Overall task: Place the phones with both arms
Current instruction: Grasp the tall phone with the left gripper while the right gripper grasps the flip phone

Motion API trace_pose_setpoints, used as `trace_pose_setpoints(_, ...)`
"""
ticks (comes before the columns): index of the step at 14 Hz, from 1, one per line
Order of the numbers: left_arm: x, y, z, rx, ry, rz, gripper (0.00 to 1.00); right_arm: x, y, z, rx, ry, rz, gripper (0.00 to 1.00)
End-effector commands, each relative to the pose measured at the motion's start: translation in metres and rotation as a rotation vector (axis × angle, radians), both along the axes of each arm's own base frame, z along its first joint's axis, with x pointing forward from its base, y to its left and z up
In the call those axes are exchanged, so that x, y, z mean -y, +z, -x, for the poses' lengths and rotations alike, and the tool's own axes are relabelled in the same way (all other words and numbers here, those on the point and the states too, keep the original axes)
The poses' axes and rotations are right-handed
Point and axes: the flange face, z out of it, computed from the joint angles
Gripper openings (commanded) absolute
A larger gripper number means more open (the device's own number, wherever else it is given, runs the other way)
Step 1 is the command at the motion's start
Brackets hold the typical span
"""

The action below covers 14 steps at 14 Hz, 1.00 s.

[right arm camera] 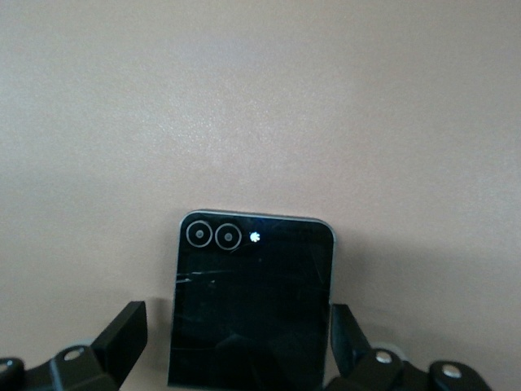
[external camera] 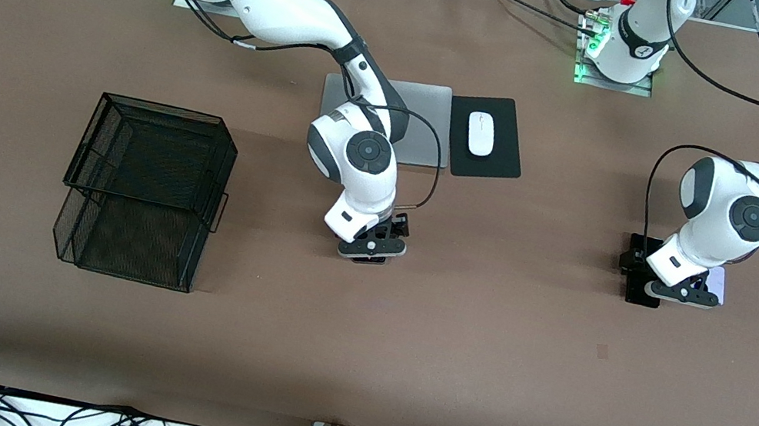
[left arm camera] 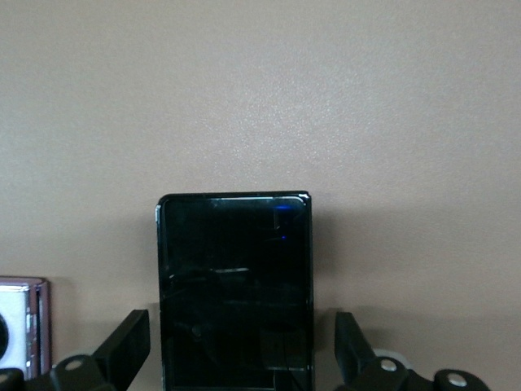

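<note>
In the right wrist view a squarish black flip phone (right arm camera: 252, 301) with two camera rings lies flat on the brown table. My right gripper (right arm camera: 236, 336) is low over it, open, one finger on each side with a gap. In the front view this gripper (external camera: 373, 247) hides the phone at mid-table. My left gripper (left arm camera: 242, 342) stands open astride a long black slab phone (left arm camera: 234, 277), not touching its edges. In the front view the slab phone (external camera: 640, 294) pokes out from under the left gripper (external camera: 678, 293). The lavender-white flip phone (external camera: 717, 282) lies right beside it; its edge (left arm camera: 20, 326) shows in the left wrist view.
A black wire-mesh basket (external camera: 163, 109) stands toward the right arm's end of the table. A closed grey laptop (external camera: 431, 117) and a white mouse (external camera: 481, 133) on a black pad (external camera: 494, 163) lie farther from the camera than the right gripper.
</note>
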Motion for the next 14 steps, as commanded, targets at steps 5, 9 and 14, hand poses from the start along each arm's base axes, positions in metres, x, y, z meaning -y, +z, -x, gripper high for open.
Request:
trace_pose_setpoints(5, -0.009, -0.019, 0.009, 0.003, 0.029, 0.016, 1.00, -0.002, -0.014, 0.001, 0.020, 0.002, 0.035, 1.00)
trace_pose_setpoints(9, 0.001, -0.033, 0.009, 0.023, 0.017, 0.041, 1.00, 0.000, -0.016, -0.001, 0.032, -0.017, 0.046, 0.89)
trace_pose_setpoints(14, -0.009, -0.031, 0.009, 0.032, 0.037, 0.080, 1.00, 0.005, 0.017, -0.011, 0.050, -0.067, 0.029, 0.00)
